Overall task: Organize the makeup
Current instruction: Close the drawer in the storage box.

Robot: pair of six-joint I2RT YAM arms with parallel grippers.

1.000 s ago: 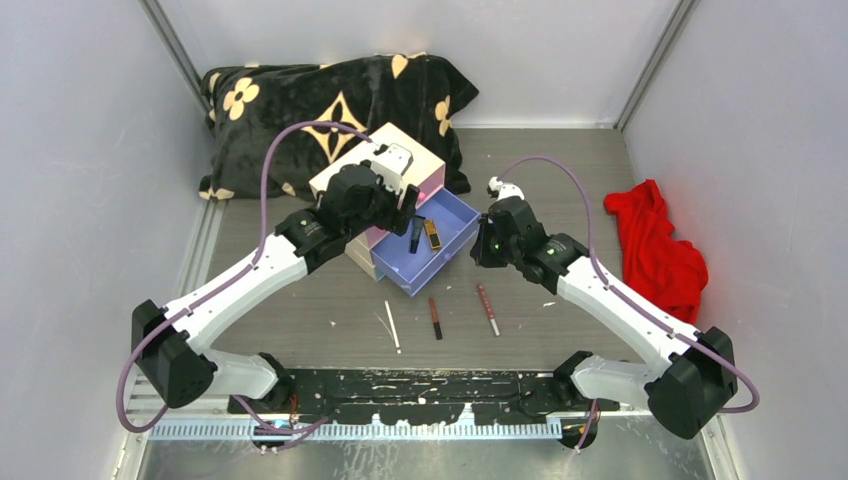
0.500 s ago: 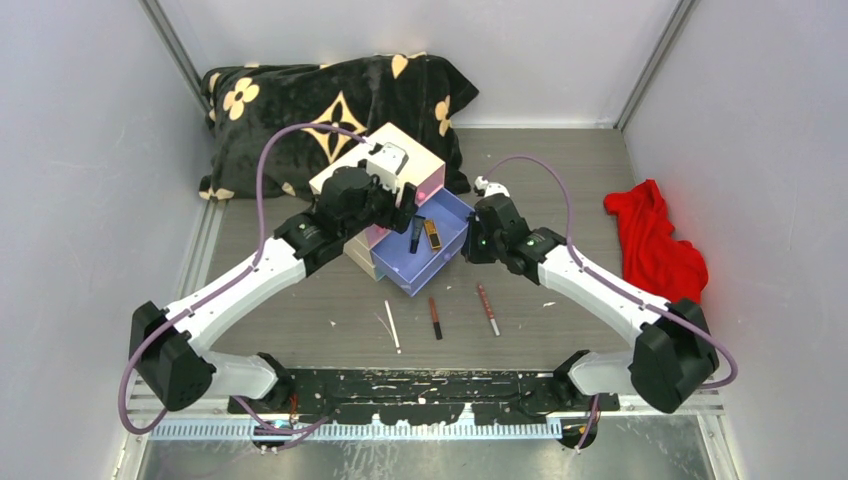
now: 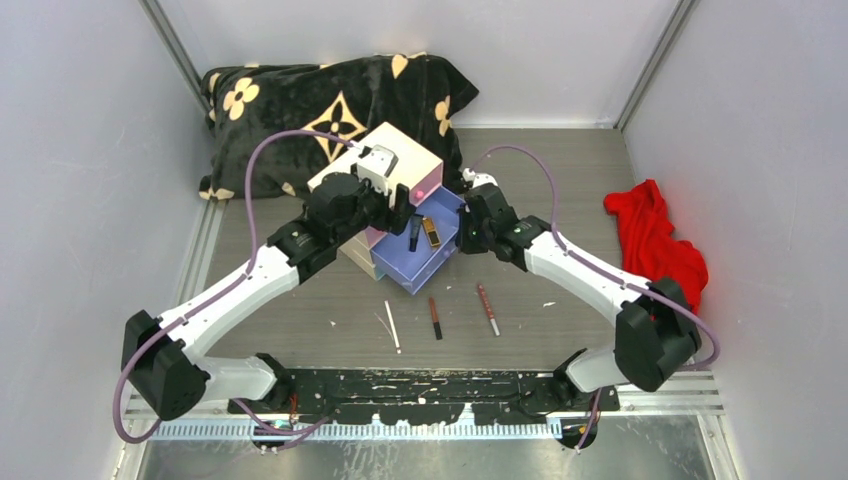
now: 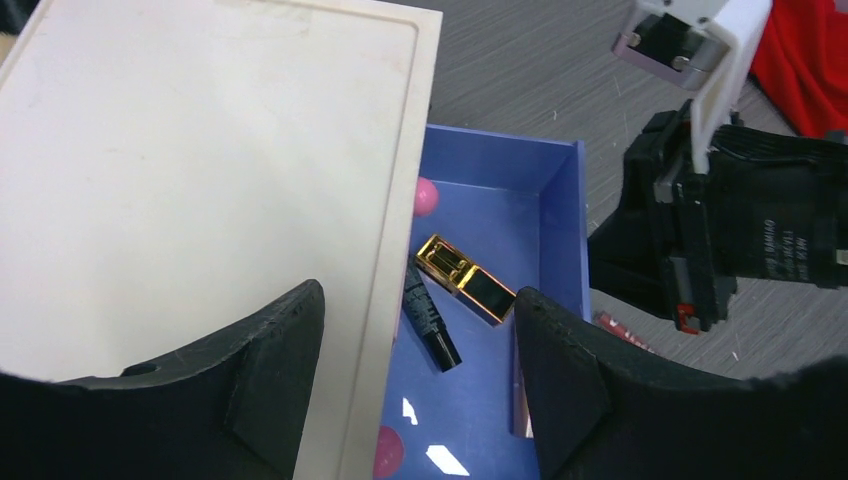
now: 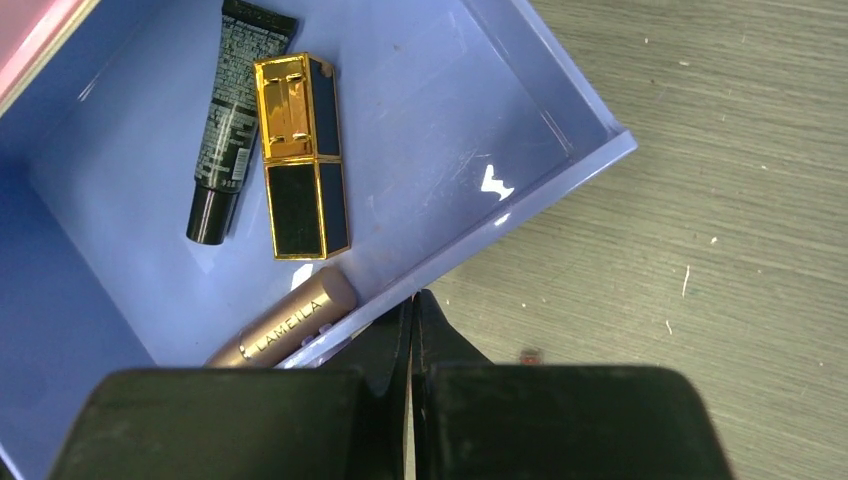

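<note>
The blue drawer stands pulled out of the cream box. In it lie a black tube, a black-gold lipstick and a taupe tube. On the table in front lie a white pencil, a red-brown pencil and a pink-red pencil. My left gripper hangs open over the box's edge and the drawer, holding nothing. My right gripper is shut and empty, its tips against the outside of the drawer's right wall.
A black pillow with gold flowers lies behind the box. A red cloth lies at the right wall. A pink drawer front shows above the blue drawer. Grey walls close in both sides and the back.
My right arm has swung left, pushing the drawer further in with its shut gripper. My left arm has shifted slightly left, still open over the box.
</note>
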